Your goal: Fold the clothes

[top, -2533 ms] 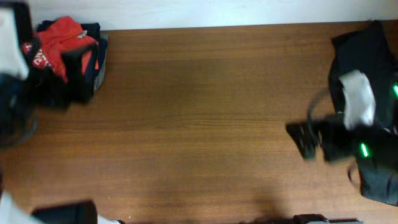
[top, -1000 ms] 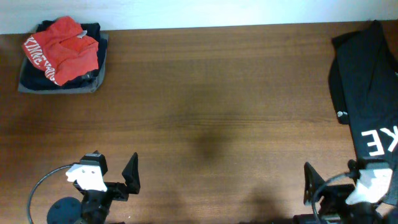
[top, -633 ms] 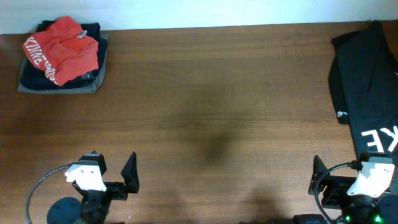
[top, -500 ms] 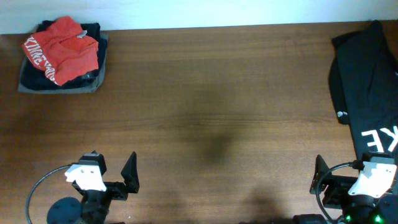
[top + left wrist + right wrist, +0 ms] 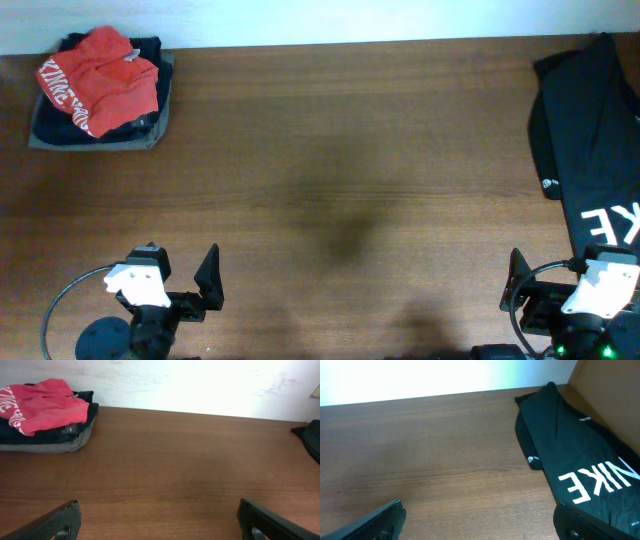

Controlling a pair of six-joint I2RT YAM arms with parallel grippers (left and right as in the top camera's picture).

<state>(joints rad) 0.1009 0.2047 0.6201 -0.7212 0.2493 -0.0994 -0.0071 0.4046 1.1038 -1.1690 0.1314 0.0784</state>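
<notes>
Red shirt (image 5: 98,78) at 11 o'clock from left fingers (image 5: 208,274), well apart; left arm nearer. These and right fingers (image 5: 516,283) gape empty.

The black T-shirt (image 5: 585,120) runs off the right edge; the red-orange T-shirt (image 5: 105,75) covers much of the dark pile (image 5: 48,128).

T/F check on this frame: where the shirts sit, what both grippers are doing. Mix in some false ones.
1. The red T-shirt lies bunched on a stack of dark clothes at the table's far left corner. True.
2. The left gripper is closed on the red T-shirt. False: it is open, empty, and far from the shirt.
3. The black T-shirt lies along the table's right side. True.
4. The right gripper holds the black T-shirt. False: it is open and empty.
</notes>
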